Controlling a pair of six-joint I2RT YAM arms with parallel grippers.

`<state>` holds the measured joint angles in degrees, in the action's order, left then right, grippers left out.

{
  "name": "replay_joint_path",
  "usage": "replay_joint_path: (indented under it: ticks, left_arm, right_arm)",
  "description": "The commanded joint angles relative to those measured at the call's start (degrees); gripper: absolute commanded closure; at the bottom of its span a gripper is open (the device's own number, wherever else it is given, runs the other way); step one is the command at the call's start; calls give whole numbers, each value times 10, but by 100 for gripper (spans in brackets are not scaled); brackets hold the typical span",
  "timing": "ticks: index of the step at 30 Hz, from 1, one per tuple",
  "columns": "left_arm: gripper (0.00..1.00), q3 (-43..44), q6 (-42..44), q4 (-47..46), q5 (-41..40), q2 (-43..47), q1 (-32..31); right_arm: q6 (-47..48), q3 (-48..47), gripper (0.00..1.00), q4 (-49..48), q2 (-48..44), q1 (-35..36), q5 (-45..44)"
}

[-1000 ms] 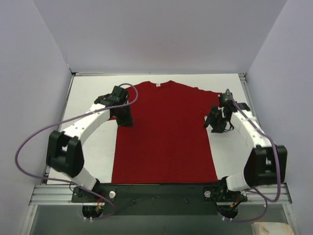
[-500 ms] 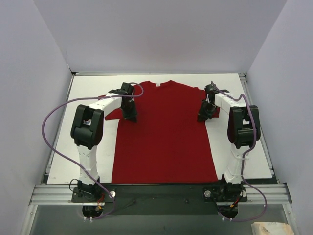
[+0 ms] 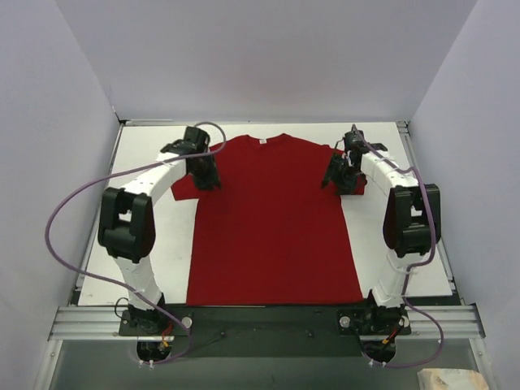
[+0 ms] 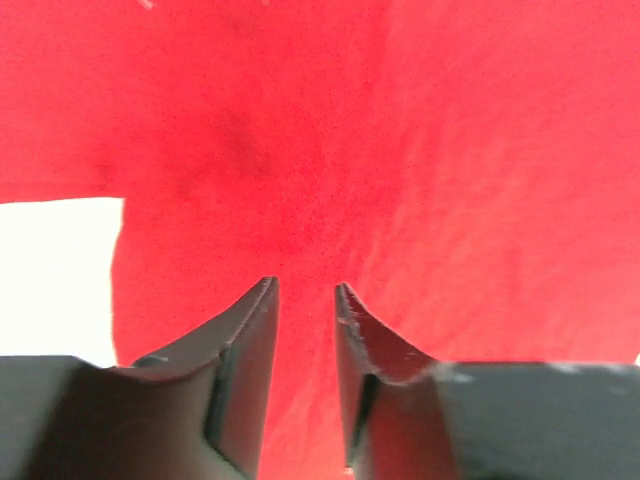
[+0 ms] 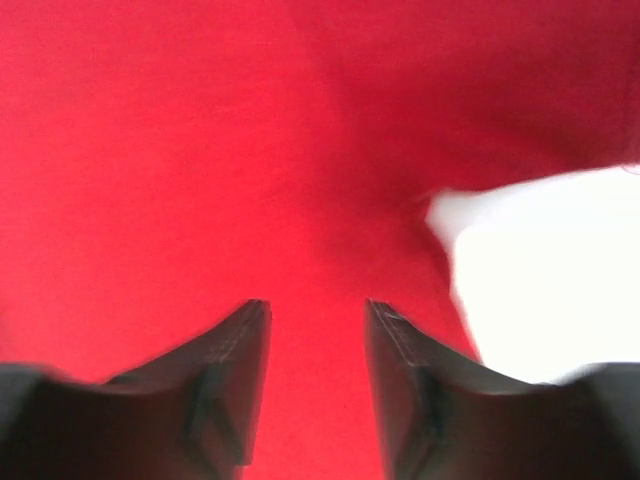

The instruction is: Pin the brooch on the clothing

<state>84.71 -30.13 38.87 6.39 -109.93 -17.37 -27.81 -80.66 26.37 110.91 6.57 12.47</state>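
The clothing (image 3: 272, 219), a dark red T-shirt with a small white label (image 3: 262, 141) at the collar, lies flat on the white table (image 3: 146, 146). My left gripper (image 3: 205, 175) hovers over the shirt's left armpit. In the left wrist view that gripper (image 4: 305, 290) is open, with only red cloth (image 4: 400, 150) behind the gap. My right gripper (image 3: 337, 177) hangs over the right armpit. In the right wrist view it (image 5: 317, 305) is open too, above the cloth (image 5: 150, 150). The brooch is not in view.
Pale walls close in the table on the left, back and right. Bare white table shows beside each sleeve (image 4: 50, 280) (image 5: 540, 280). Purple cables (image 3: 61, 211) loop off both arms. A metal rail (image 3: 260, 321) runs along the near edge.
Both grippers were shut nearly a second ago and now stand open. They have moved toward the back of the table, and the sleeves lie as before.
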Motion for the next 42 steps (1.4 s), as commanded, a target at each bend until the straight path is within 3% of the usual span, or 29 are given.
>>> replay_joint_path:
  ticks: [1, 2, 5, 10, 14, 20, 29, 42]
  left_arm:
    - [57, -10, 22, -17, -4, 122, 77]
    - [48, -23, 24, -22, -2, 152, 93]
    - [35, -68, 33, -15, 10, 193, 170]
    - [31, -94, 57, 12, 73, 199, 314]
    - [30, -76, 76, 44, 71, 163, 374]
    - [31, -25, 75, 52, 81, 82, 394]
    - [31, 85, 99, 100, -10, -44, 395]
    - [49, 144, 118, 127, -26, -160, 366]
  right_arm:
    - [30, -33, 45, 4, -112, 40, 28]
    - [31, -35, 41, 2, -119, 48, 26]
    - [36, -41, 31, -9, -138, 84, 35]
    - [47, -59, 22, -31, -127, 164, 45]
    - [37, -79, 21, -50, -93, 212, 63]
    - [8, -90, 20, -98, -46, 259, 105]
    - [-15, -118, 20, -127, 4, 294, 142]
    - [-30, -128, 21, -142, 32, 317, 176]
